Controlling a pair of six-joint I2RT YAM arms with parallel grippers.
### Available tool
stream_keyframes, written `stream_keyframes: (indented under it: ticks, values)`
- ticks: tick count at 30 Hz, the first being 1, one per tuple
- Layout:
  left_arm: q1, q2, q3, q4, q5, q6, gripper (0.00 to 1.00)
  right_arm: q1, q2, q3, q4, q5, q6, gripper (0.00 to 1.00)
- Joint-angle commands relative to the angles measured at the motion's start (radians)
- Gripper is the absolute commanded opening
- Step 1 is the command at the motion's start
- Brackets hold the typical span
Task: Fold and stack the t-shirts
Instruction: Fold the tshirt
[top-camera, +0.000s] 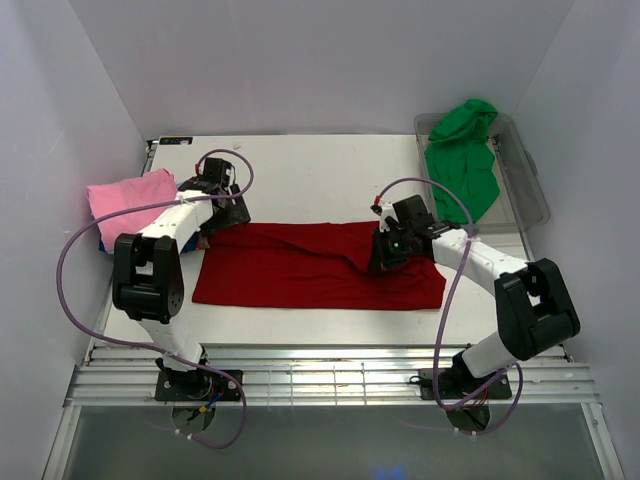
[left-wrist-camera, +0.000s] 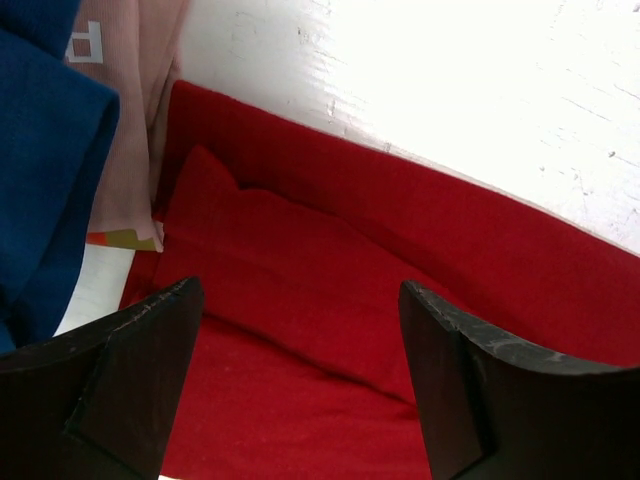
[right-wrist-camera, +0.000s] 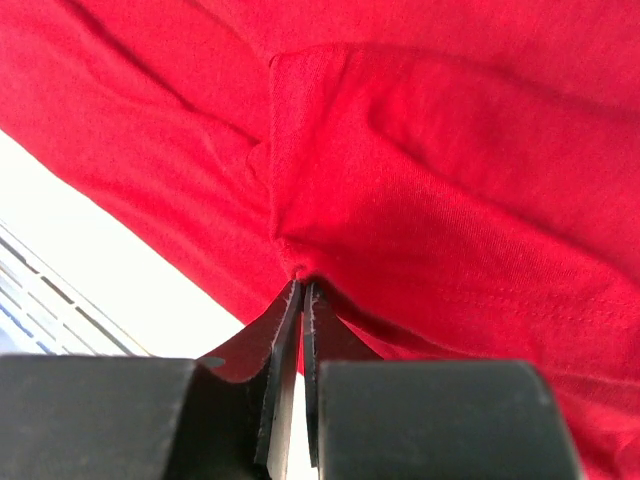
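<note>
A red t-shirt (top-camera: 300, 265) lies spread flat across the middle of the table. My right gripper (top-camera: 385, 255) is down at its right part and shut on a pinch of the red cloth (right-wrist-camera: 300, 265), which puckers at the fingertips. My left gripper (top-camera: 215, 222) hovers at the shirt's upper left corner, open, its two dark fingers (left-wrist-camera: 130, 370) wide apart over the red cloth (left-wrist-camera: 300, 330) with nothing between them. A pink t-shirt (top-camera: 128, 195) lies folded at the left on a blue one (left-wrist-camera: 45, 150). A green t-shirt (top-camera: 462, 155) lies in the tub.
A clear plastic tub (top-camera: 520, 165) stands at the back right corner. White walls close in the table on three sides. A metal rail (top-camera: 330, 380) runs along the near edge by the arm bases. Purple cables loop from both arms.
</note>
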Motion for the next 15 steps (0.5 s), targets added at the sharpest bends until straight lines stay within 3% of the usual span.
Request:
stream_keyframes:
  ticks: [1, 8, 10, 12, 15]
  values:
    - [-0.002, -0.099, -0.016, 0.009, 0.009, -0.007, 0.89, 0.026, -0.071, -0.04, 0.013, 0.017, 0.037, 0.08]
    - [-0.002, -0.147, -0.062, 0.009, 0.017, -0.011, 0.89, 0.066, -0.137, -0.126, 0.027, 0.025, 0.072, 0.08]
    - [-0.002, -0.156, -0.072, 0.009, 0.02, -0.013, 0.89, 0.074, -0.146, -0.151, 0.028, 0.028, 0.077, 0.15]
    - [-0.002, -0.159, -0.075, 0.007, 0.023, -0.014, 0.89, 0.077, -0.154, -0.163, 0.025, 0.028, 0.08, 0.28]
    - [-0.002, -0.155, -0.065, 0.009, 0.026, -0.018, 0.89, 0.08, -0.178, -0.161, 0.022, 0.048, 0.08, 0.33]
